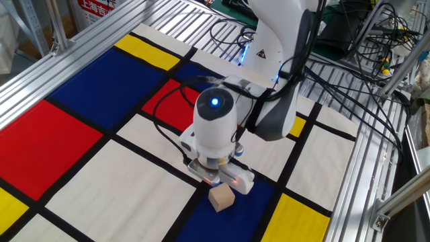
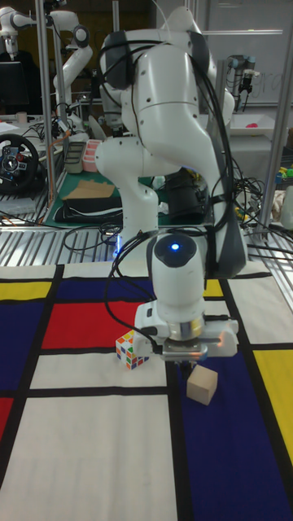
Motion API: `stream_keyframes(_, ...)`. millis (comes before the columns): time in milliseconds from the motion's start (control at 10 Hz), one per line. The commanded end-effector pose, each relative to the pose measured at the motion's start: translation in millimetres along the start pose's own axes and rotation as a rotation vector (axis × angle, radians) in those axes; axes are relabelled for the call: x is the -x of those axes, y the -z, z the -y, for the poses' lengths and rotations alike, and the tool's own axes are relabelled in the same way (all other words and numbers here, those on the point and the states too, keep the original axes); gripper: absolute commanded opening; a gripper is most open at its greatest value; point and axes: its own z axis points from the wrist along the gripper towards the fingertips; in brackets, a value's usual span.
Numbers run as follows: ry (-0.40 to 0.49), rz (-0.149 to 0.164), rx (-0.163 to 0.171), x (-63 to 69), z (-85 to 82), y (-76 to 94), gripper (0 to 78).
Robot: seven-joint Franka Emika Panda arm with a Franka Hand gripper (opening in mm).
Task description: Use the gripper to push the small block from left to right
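Note:
The small block, a plain tan wooden cube, lies turned slightly on a blue patch of the mat; it also shows in the fixed view as the block, just below the wrist. My gripper hangs under the white-and-grey wrist, low over the mat, at the block's upper left corner. Whether it touches the block I cannot tell. Its fingers look like one dark stub with no gap, shut on nothing. In the fixed view the gripper shows plainly below the wrist.
A multicoloured puzzle cube stands left of the gripper on the red and white patches. The mat has red, blue, yellow and white fields with black lines. Aluminium rails and loose cables border the right and far sides.

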Motion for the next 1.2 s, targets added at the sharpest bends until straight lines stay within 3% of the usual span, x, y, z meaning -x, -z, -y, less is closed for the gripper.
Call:
stream_keyframes(100, -0.022, 0.075, -0.024, 18.2, 3.8, 23.3, 0.0)
stream_keyframes(200, -0.004, 0.089, -0.059, 24.2, 4.5, 26.1, 0.0)
stream_keyframes(400, 0.004, 0.087, -0.066, 26.1, 4.4, 26.3, 0.0)
stream_keyframes(500, 0.041, 0.09, -0.142, 26.0, 4.6, 26.6, 0.0)
stream_keyframes(600, 0.1, 0.088, -0.29, 25.8, 4.6, 26.8, 0.0)
stream_keyframes(700, 0.124, 0.078, -0.34, 26.0, 4.6, 26.5, 0.0)
stream_keyframes(800, 0.109, 0.049, -0.312, 26.3, 4.3, 25.9, 0.0)
stream_keyframes(1000, 0.103, 0.027, -0.322, 25.7, 2.9, 22.8, 0.0)
stream_keyframes(1200, 0.081, 0.036, -0.295, 24.3, -1.1, 14.0, 0.0)
